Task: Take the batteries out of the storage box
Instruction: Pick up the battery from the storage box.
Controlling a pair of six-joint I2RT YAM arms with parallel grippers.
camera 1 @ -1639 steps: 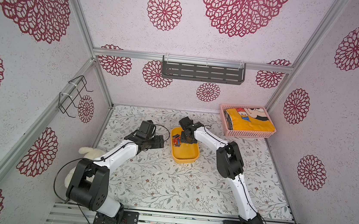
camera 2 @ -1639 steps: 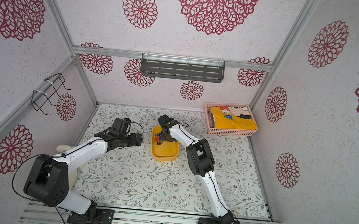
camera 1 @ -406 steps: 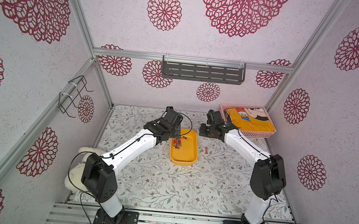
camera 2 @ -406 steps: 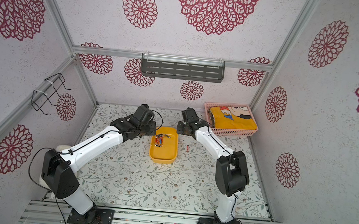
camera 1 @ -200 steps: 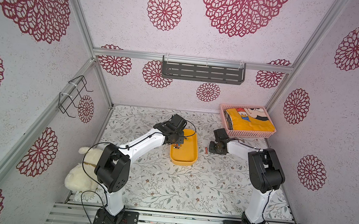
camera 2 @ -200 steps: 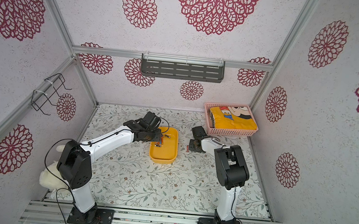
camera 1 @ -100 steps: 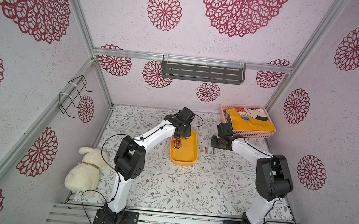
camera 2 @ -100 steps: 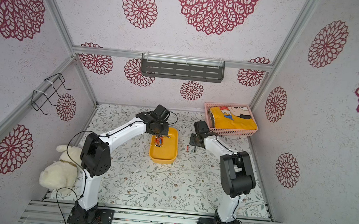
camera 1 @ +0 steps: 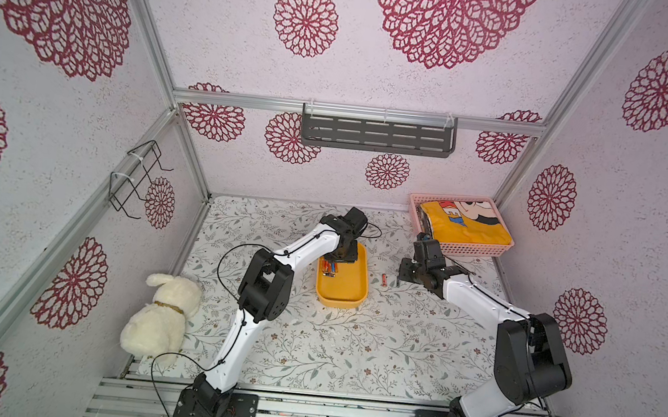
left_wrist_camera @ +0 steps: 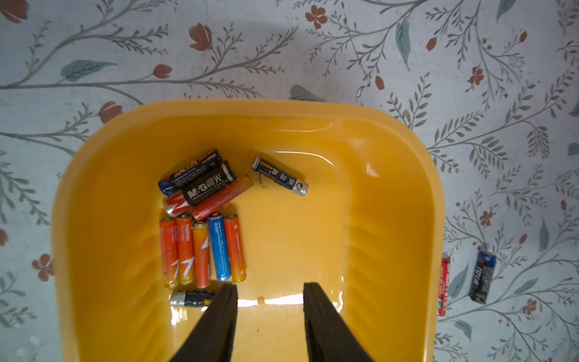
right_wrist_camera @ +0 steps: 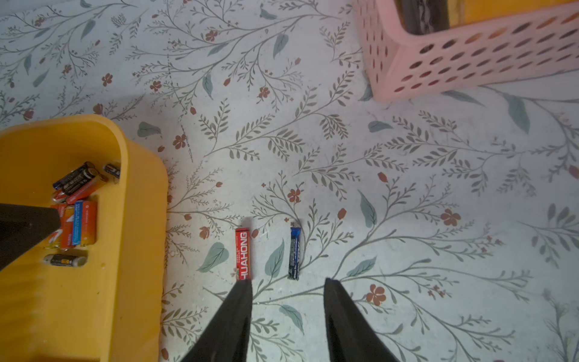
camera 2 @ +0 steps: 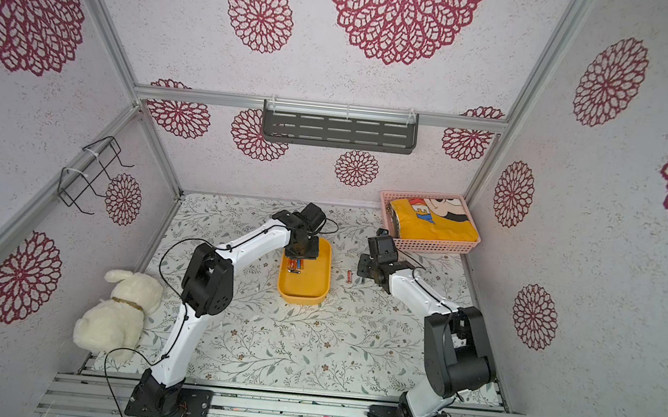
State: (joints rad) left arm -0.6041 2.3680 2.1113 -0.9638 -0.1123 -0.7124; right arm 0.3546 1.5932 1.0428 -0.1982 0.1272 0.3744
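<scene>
Surface: a floral table cover inside a booth whose walls carry red flower medallions
Wall fittings: a grey shelf hangs on the back wall; a wire rack is fixed to the side wall
Storage box: the yellow-orange storage box lies flat on the cover, mid-table toward the back, between the two arms
Batteries in the box: eleven batteries gathered in the far half of its floor; five lie side by side in a row, orange ones and one blue; four are piled crosswise just beyond them, black, blue-black and red; one dark one lies apart from the pile; another dark one lies across the near end of the row
Batteries outside: a red battery and a dark blue battery lie parallel on the cover just beside the box's long wall, close together but apart
Left gripper: the left gripper hangs over the inside of the box, jaws parted with nothing between them; one fingertip is next to the end of the row
Right gripper: the right gripper is over the cover beside the box, released and empty; the two loose batteries lie just ahead of its fingertips
Pink basket: the pink basket with a yellow cloth stands in the back corner on the robot's right, well apart from the box
Plush toy: a cream plush toy sits at the left edge, near the left arm
</scene>
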